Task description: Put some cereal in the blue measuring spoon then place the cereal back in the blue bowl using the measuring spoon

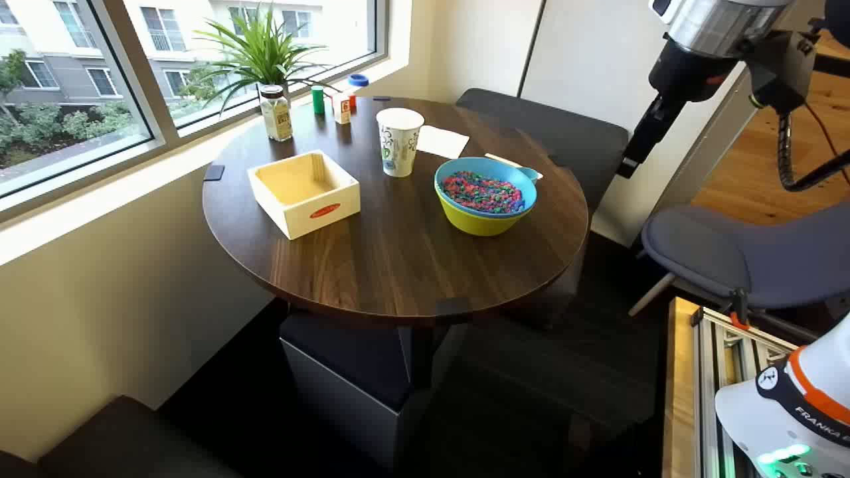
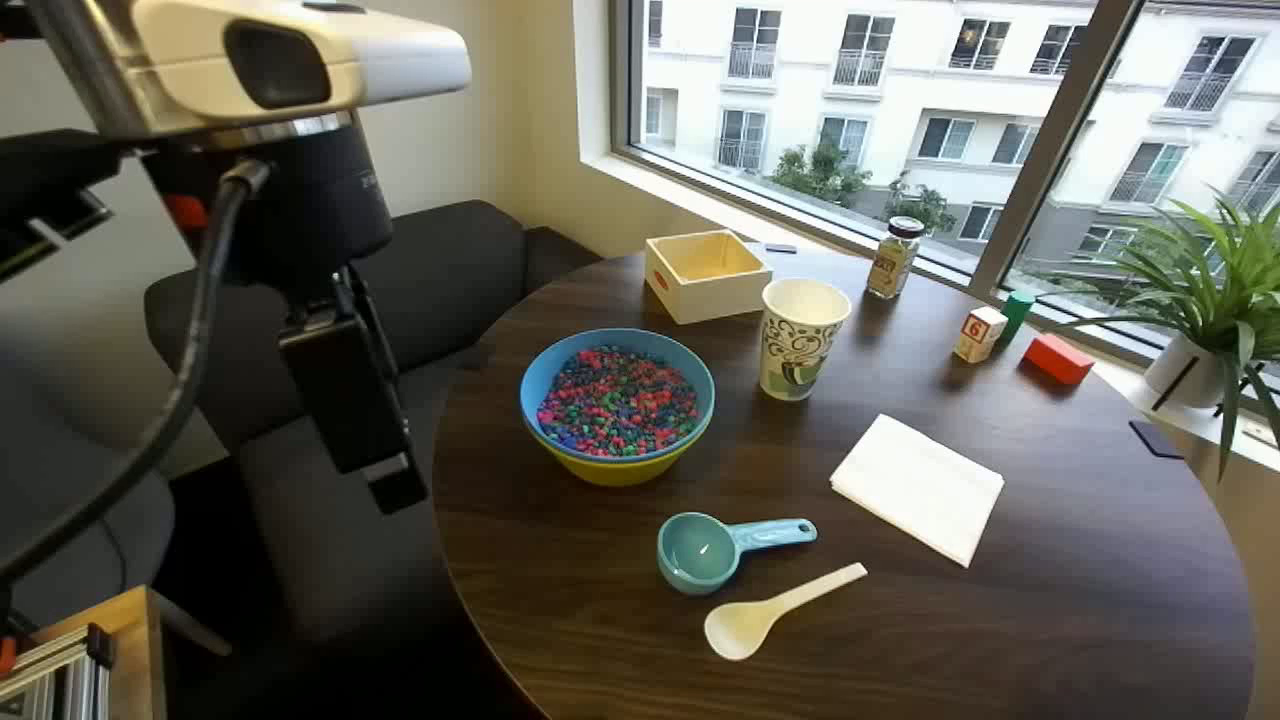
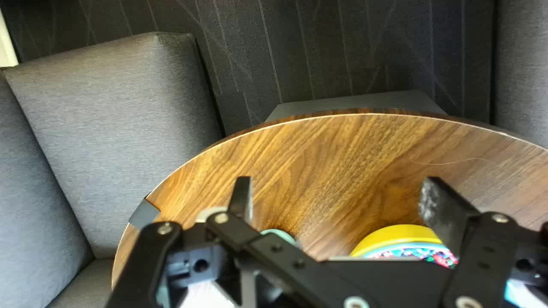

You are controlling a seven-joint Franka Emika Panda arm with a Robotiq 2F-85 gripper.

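Observation:
The blue bowl [image 2: 541,378] stands on the round table inside a separate yellow-green bowl. Multicoloured cereal [image 2: 620,405] fills much of it, and in an exterior view the same cereal [image 1: 481,191] shows inside the rim. Beside the bowl lies the blue measuring spoon [image 2: 692,555], its cup facing up and looking empty. My gripper [image 3: 337,188] is open in the wrist view, with nothing between its widely parted fingers. It hangs in the air off the table's edge, apart from bowl and spoon. The gripper's parts cover most of both in the wrist view.
A white spoon [image 2: 742,628] lies close to the measuring spoon, near a folded napkin [image 2: 915,490]. A tall paper cup [image 2: 800,345] stands behind the bowl. Farther off are a square wooden tray [image 1: 322,211], a glass jar [image 2: 893,262], small blocks [image 2: 1057,358] and a plant [image 1: 262,56].

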